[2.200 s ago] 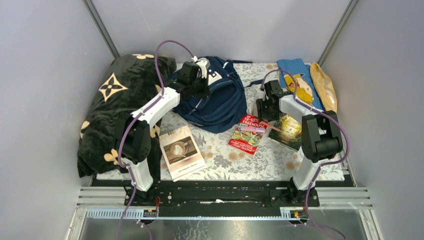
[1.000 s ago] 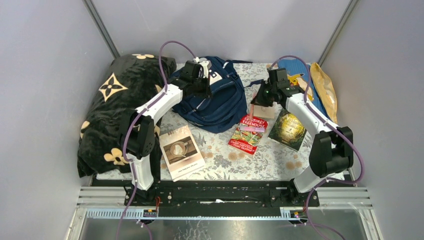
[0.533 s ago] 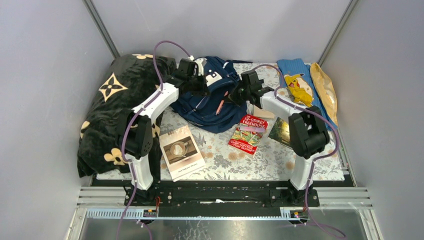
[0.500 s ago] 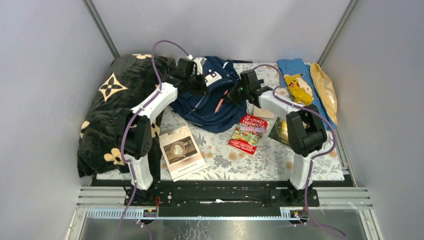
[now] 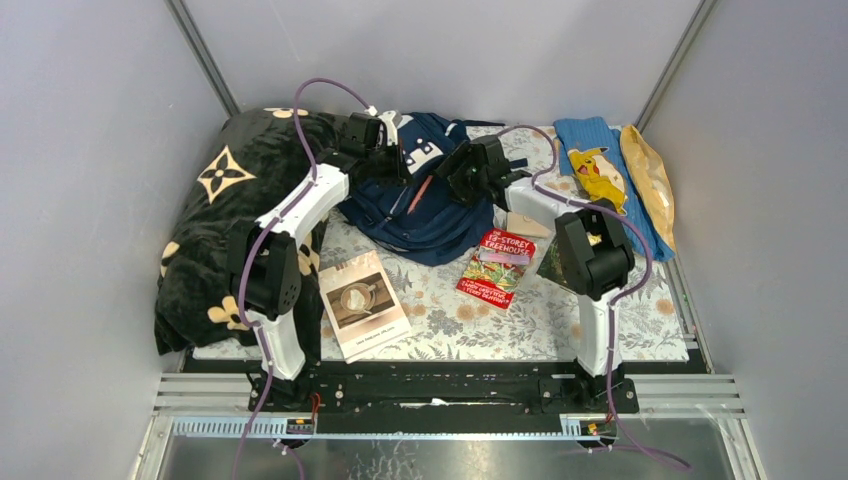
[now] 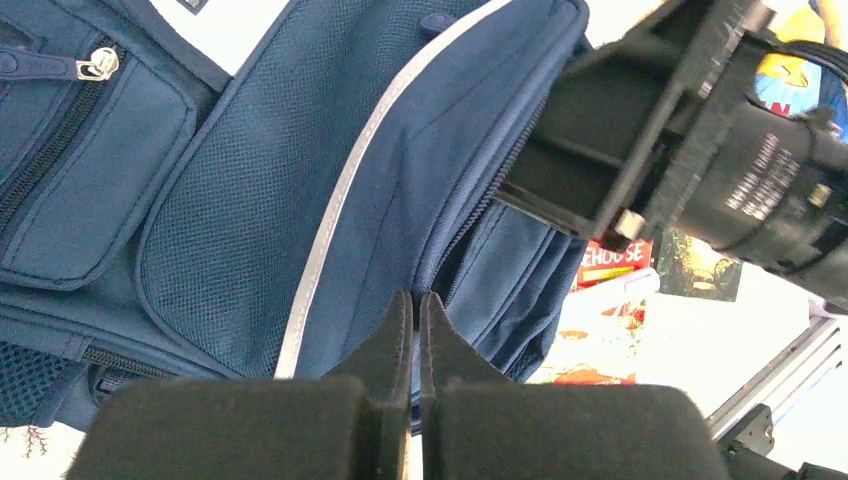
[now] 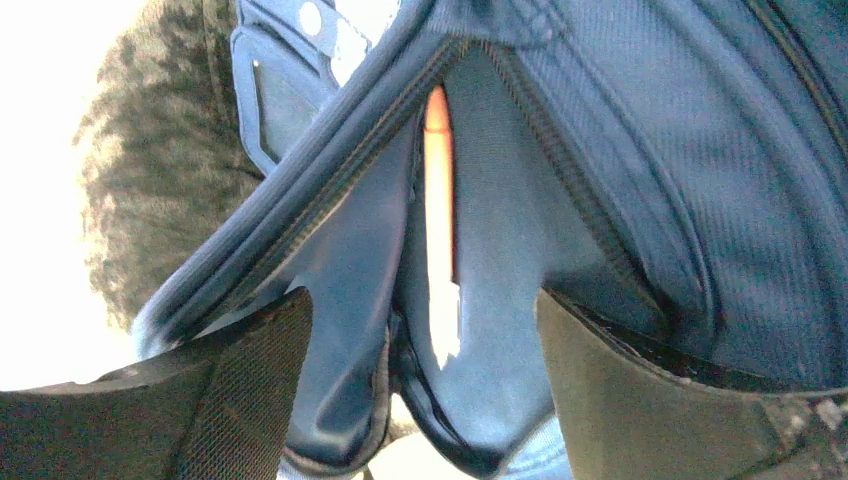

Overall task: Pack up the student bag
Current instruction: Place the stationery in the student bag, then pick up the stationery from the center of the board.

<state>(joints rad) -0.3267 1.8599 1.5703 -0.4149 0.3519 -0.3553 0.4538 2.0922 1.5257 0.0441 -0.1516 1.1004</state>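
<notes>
The navy student bag (image 5: 440, 215) lies at the back middle of the flowered mat. My left gripper (image 5: 378, 152) is on its upper left part. In the left wrist view that gripper (image 6: 415, 300) is shut, pinching the bag (image 6: 250, 200) beside a zipper seam. My right gripper (image 5: 462, 182) is at the bag's right side, open. In the right wrist view its fingers (image 7: 255, 380) straddle an open zipped pocket of the bag (image 7: 640, 150). A pink-orange pen (image 7: 438, 200) lies loose inside that opening, touching neither finger. From above the pen (image 5: 418, 193) shows on the bag.
A red book (image 5: 497, 262) and a dark green book (image 5: 558, 262) lie right of the bag, a pale book with a cup picture (image 5: 362, 303) in front. A black flowered blanket (image 5: 230, 200) fills the left; a blue cartoon cloth (image 5: 598, 170) and a yellow packet (image 5: 648, 180) lie back right.
My right gripper carried the pen leftward from the books to the bag and opened; the pen now lies in the pocket opening. The left gripper stayed shut on the bag.
</notes>
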